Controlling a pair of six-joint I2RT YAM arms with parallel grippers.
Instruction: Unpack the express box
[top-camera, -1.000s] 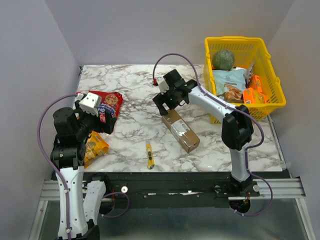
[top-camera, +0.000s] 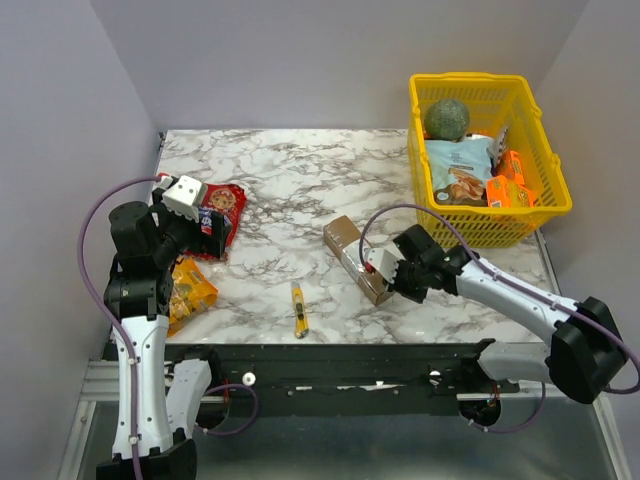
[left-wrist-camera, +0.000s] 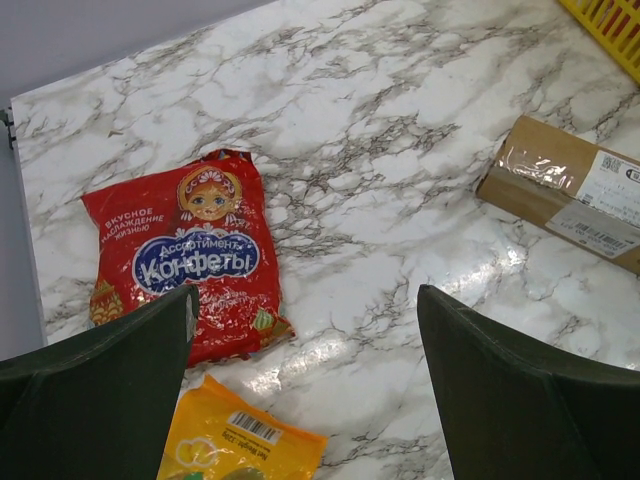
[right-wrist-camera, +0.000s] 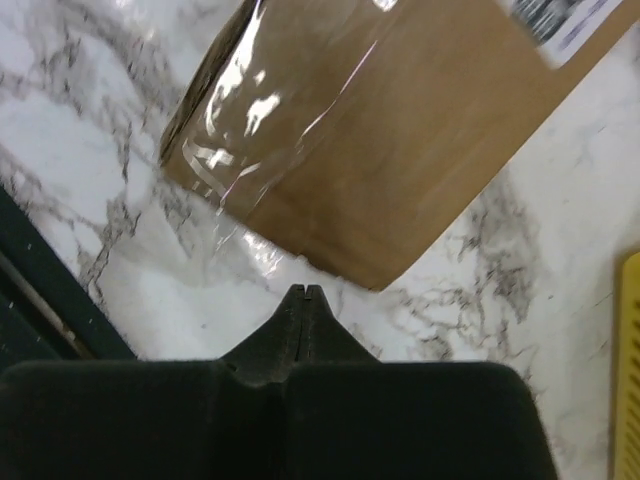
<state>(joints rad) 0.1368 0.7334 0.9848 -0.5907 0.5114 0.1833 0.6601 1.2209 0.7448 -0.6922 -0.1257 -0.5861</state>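
The express box (top-camera: 357, 257), a long brown carton with a white label and clear tape, lies slantwise in the middle of the marble table. My right gripper (top-camera: 386, 276) sits low at the box's near end, shut with nothing between its fingers. In the right wrist view the closed tips (right-wrist-camera: 305, 292) rest just short of the carton's taped corner (right-wrist-camera: 390, 140), apart from it. At the left, my left gripper (top-camera: 211, 228) hovers open over the snack bags, holding nothing. In its wrist view the wide-apart left gripper (left-wrist-camera: 305, 390) frames parts of the bags and some marble, with the box (left-wrist-camera: 566, 190) far right.
A red candy bag (top-camera: 226, 208) (left-wrist-camera: 190, 255) and an orange snack bag (top-camera: 190, 288) (left-wrist-camera: 240, 445) lie at the left. A small yellow utility knife (top-camera: 298, 310) lies near the front edge. A yellow basket (top-camera: 540, 212) holding snacks stands at the back right.
My right arm has swung from the box's far end round to its near end, and its jaws have closed. The left arm has shifted slightly; the box has not moved.
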